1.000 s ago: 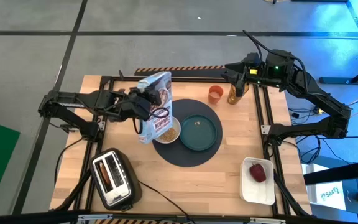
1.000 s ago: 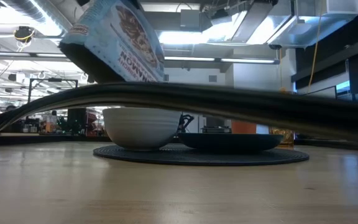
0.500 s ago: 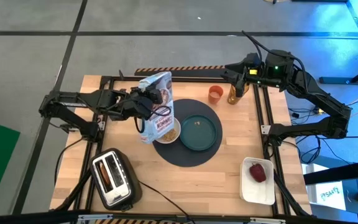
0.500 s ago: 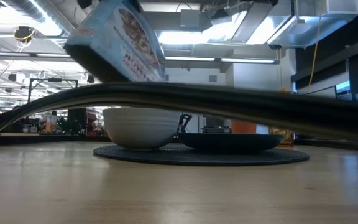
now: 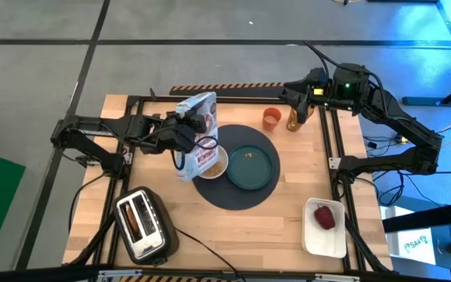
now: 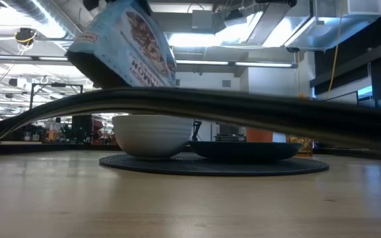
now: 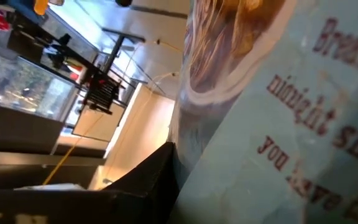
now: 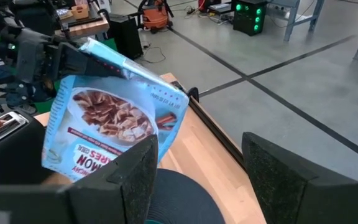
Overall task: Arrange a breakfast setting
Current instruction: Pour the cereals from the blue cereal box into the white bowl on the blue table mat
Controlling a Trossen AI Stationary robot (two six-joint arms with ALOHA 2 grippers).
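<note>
A light-blue cereal bag [image 5: 200, 129] hangs tilted over the small white bowl [image 5: 214, 164], which holds cereal and stands on the dark round mat [image 5: 237, 192] beside the teal plate [image 5: 251, 166]. My left gripper [image 5: 181, 135] is shut on the bag. My right gripper [image 8: 197, 180] is open and empty near the far edge, beside the small orange cup [image 5: 271, 118]. The red fruit [image 5: 325, 217] lies in the white tray. The spoon does not show; the bread is in the toaster. My left gripper holds the cereal bag at its left side [image 5: 188, 135], about midway along it, coming level from the table's left. The bag fills the right half of the left wrist view [image 7: 278, 124], so the contact itself is hidden. The bag is lifted clear, tipped upside down above the bowl [image 6: 154, 135].
A silver-black toaster [image 5: 143, 225] stands at the near left. The white tray [image 5: 323, 239] is at the near right. An amber object [image 5: 296, 119] stands next to the cup. A dark cable [image 6: 243, 109] crosses the low view.
My left gripper has shifted slightly toward the table's right with the cereal bag, which stays tipped above the bowl.
</note>
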